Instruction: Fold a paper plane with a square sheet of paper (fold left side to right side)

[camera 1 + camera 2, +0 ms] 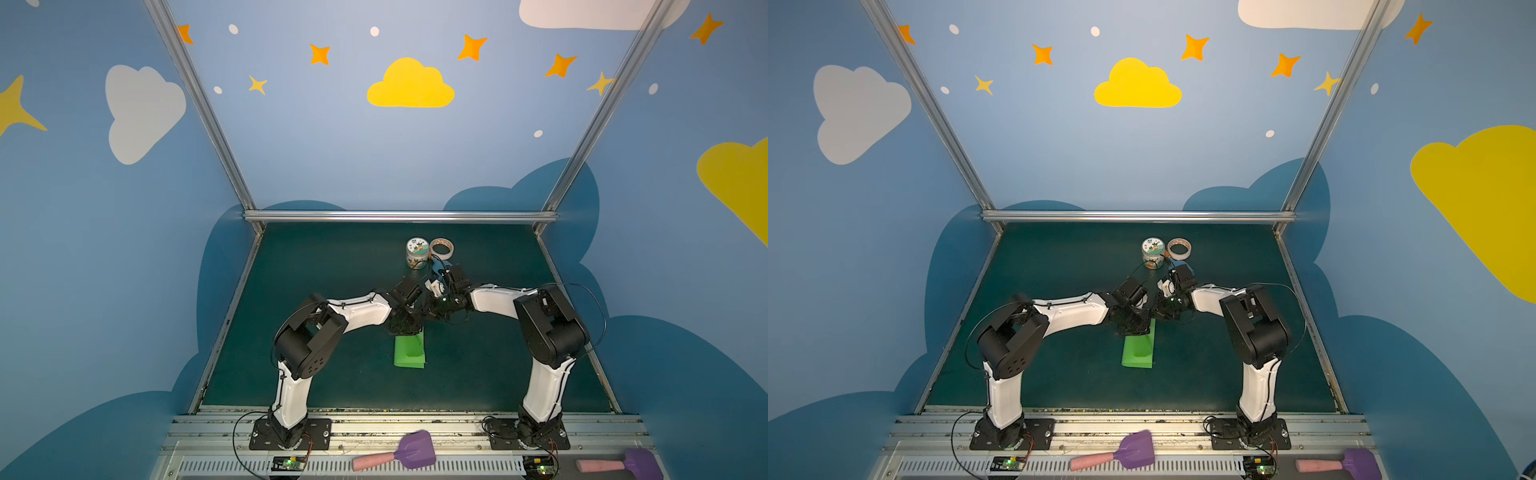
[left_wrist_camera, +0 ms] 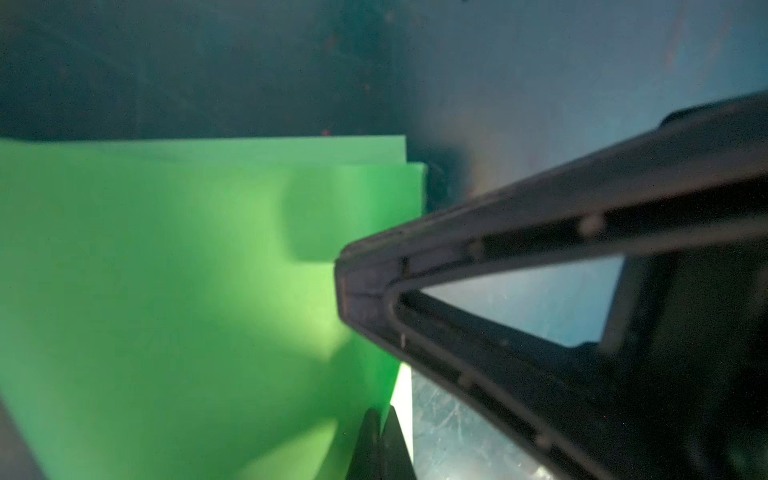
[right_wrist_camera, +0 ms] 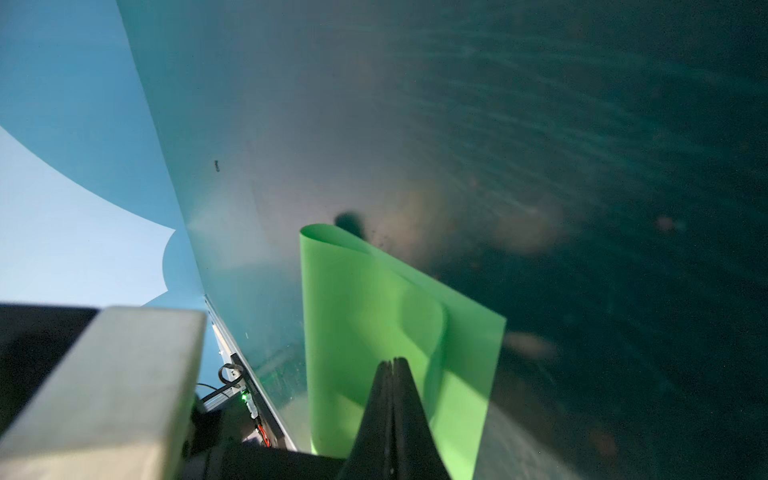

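Jaws of the right end effector [image 3: 392,365] are pressing fully together, tip against tip, over the square sheet of paper [image 3: 374,316]; whether a layer is being pinched between them I cannot tell. Jaws of the left end effector [image 2: 380,424] are likewise meeting with no gap at the paper's edge, and no grip is showing there either. In both top views the two wrists are crowding over the sheet's 12 o'clock end and hiding both end effectors.

The sheet is lying at the middle of the counter [image 1: 311,270], doubled over into a narrow strip running from 12 to 6 o'clock. Its fold is bulging as a soft loop, and the upper layer's free edge is stopping short of the lower one's.

At 12 o'clock from the sheet a small jar [image 1: 417,252] is standing upright under a patterned lid; its contents are too small to make out. A tape roll [image 1: 441,248] is lying flat just beside the jar, at its 3 o'clock. A blue thing [image 1: 436,268] is peeking from behind the right wrist, too hidden to name. On the rail at 6 o'clock a purple scoop [image 1: 411,453] is lying, and at 5 o'clock a second scoop [image 1: 640,463] is being cut off by the frame.
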You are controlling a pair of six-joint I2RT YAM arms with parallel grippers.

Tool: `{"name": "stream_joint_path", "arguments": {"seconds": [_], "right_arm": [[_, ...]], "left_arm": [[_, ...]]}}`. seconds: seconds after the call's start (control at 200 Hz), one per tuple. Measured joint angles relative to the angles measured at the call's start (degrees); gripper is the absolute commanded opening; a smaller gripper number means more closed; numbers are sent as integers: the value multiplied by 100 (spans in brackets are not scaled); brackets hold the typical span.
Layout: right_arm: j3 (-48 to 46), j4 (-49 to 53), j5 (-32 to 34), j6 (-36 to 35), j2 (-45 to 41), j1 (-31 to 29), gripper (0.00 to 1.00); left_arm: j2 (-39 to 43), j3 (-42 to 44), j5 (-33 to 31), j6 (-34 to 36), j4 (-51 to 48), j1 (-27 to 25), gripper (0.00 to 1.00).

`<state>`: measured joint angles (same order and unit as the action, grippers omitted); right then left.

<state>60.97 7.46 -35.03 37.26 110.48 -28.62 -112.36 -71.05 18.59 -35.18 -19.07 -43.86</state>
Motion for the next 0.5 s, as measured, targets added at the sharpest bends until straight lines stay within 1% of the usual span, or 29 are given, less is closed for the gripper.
{"name": "stream_joint_path", "arguments": {"seconds": [0.05,0.08,0.19,0.22,0.3,0.4,0.496], "right_arm": [[0,0,2,-2,68,-2,0],[0,0,-4,0,111,-4,0],[0,-39,-22,-17,138,4,0],[0,-39,-22,-20,138,4,0],[-7,-44,-22,-24,140,31,0],[-11,-50,-24,-37,142,39,0],[-13,-57,-24,-48,144,42,0]], "left_arm": [[-4,-17,0,4,-9,0,4],[-4,-44,2,11,-35,0,6],[-4,-157,28,92,-118,-4,33],[2,-190,42,120,-142,-4,38],[63,-184,76,122,-249,9,49],[284,-83,197,184,-295,66,58],[726,109,291,214,-339,127,63]]}}
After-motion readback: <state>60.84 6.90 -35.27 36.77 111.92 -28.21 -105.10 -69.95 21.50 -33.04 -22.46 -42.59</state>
